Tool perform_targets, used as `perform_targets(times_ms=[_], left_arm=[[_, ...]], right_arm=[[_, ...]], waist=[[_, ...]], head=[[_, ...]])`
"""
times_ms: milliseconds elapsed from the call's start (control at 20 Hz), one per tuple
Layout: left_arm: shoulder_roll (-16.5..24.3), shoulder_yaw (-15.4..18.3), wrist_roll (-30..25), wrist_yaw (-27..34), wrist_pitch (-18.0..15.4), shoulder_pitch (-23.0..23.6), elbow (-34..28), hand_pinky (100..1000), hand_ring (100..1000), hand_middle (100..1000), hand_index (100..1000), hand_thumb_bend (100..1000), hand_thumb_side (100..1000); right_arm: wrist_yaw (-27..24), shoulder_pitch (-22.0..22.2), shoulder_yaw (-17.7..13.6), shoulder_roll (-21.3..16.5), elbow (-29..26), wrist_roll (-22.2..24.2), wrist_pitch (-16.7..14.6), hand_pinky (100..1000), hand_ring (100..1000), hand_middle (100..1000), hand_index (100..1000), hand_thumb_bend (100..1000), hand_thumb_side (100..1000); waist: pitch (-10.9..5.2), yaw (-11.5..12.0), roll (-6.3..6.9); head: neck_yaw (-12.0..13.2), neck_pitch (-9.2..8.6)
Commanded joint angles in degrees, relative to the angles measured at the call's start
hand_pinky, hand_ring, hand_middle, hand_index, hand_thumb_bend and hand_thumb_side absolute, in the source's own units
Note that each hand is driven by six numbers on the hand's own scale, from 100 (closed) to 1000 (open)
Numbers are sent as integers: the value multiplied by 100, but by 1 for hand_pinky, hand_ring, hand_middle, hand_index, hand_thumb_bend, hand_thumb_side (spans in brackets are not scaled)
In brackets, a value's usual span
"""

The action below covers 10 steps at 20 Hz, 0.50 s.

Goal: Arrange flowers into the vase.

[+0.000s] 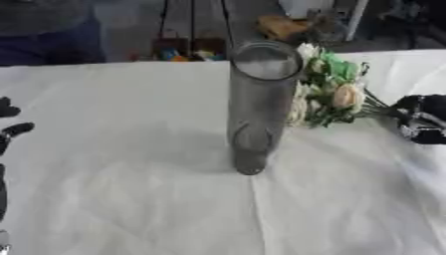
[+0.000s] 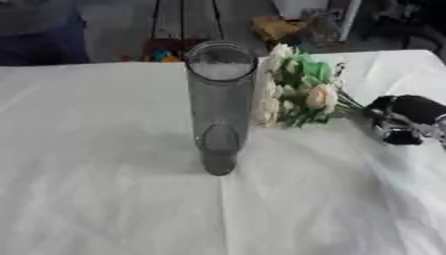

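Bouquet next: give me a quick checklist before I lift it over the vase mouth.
1. Vase upright on the white cloth: ok.
2. Vase mouth free of stems: ok, nothing inside.
3. Bouquet held by the right hand: cannot tell; the hand sits at the stem ends, finger closure unclear.
4. Blooms clear of the vase: not ok, they lie right against its right side.
5. Left hand out of the way: ok, at the left edge, far from the vase.

Glass vase (image 2: 219,99) stands upright on white cloth (image 2: 104,174); flowers (image 2: 300,89) beside it — unclear whether held by right hand (image 2: 402,117).
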Motion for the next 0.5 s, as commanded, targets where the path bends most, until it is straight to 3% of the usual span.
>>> perform_targets(times_ms=[50, 500], left_arm=[[79, 43, -22, 17, -6, -48, -67, 713, 927, 641, 791, 984, 774], [79, 42, -33, 24, -6, -33, -62, 713, 928, 641, 791, 984, 774]], right_arm=[[83, 7, 68, -140, 81, 251, -66, 530, 638, 779, 891, 458, 611], [172, -51, -33, -138, -88, 432, 211, 345, 521, 692, 835, 455, 543]], waist=[[-71, -20, 8], [-89, -47, 2]], head=[[-17, 18], [-18, 32]])
